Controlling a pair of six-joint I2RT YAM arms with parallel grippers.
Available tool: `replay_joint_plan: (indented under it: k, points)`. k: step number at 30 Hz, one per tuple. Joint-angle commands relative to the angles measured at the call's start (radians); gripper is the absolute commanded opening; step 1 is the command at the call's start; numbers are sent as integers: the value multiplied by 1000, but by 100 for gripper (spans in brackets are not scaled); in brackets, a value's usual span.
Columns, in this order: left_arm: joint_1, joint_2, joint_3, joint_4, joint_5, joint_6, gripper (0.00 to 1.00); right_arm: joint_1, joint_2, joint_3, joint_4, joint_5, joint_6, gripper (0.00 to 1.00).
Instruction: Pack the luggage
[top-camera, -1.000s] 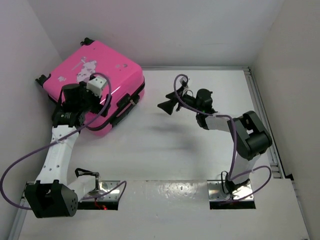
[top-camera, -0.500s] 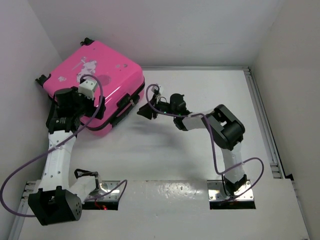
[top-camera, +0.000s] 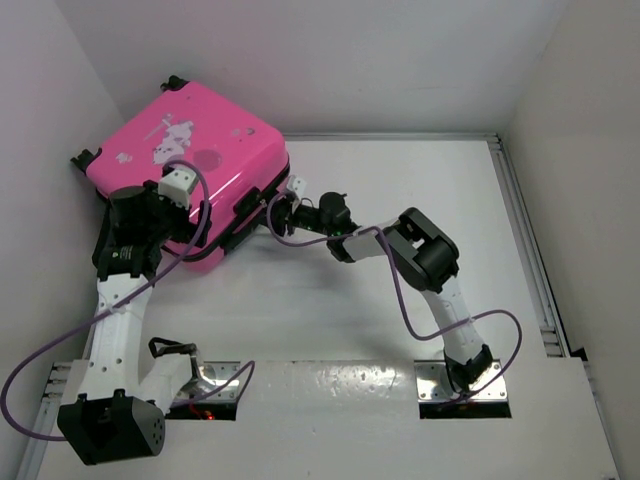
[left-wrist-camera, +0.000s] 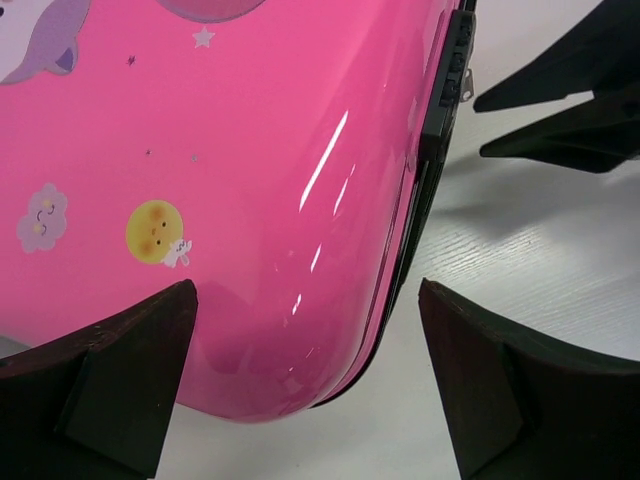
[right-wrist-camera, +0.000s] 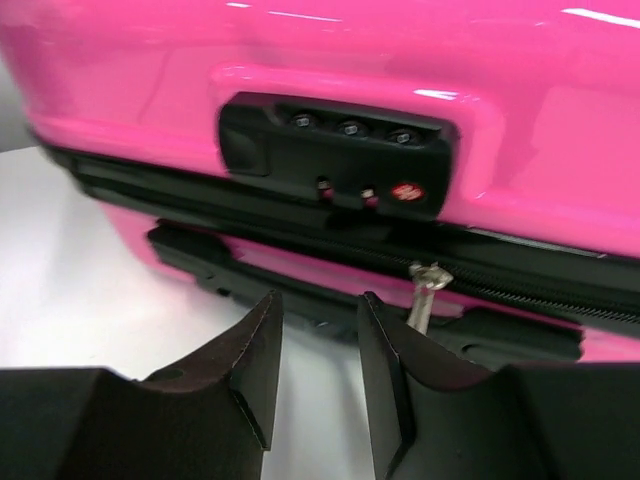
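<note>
Gleaming pink luggage (top-camera: 215, 150); closed; cartoon-printed

luggage (top-camera: 205, 150): hard plastic shell, smooth, high gloss, streaked with reflections
lock panel (right-wrist-camera: 340, 150): black plastic, matt
zip pull (right-wrist-camera: 428, 285): bare metal, dull shine
table (top-camera: 400, 300): white, matt, faint grain
right gripper (right-wrist-camera: 318, 320): fingers black, matt, slightly rough
base plates (top-camera: 465, 385): near edge, bright reflective metal

On my monitor: a white table (top-camera: 330, 320), walled on three sides by plain white panels (top-camera: 400, 60), a metal rail (top-camera: 528, 245) running along its right-hand edge.
</note>
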Motion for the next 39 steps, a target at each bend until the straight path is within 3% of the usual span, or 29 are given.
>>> replay_joint_plan:
  k: [1, 7, 13, 16, 24, 39]
  points:
    - [-9, -16, -9, -3, -12, 6, 97, 4, 25, 62, 66, 65, -74, 36]
    - [0, -6, -9, -3, -12, 15, 97, 3, 5, 21, 102, 120, -85, 32]
    - [11, 14, -18, -3, 0, 26, 97, -13, -104, -143, 155, 102, -72, 32]
    - [20, 25, -18, -3, 21, 35, 97, -14, -110, -157, 148, 100, -74, 40]
    - [20, 46, -18, 15, 22, 35, 97, -19, -41, -38, 116, 146, -77, 47]
    - [20, 37, -18, 15, 12, 17, 97, -20, 43, 70, 69, 186, -75, 46]
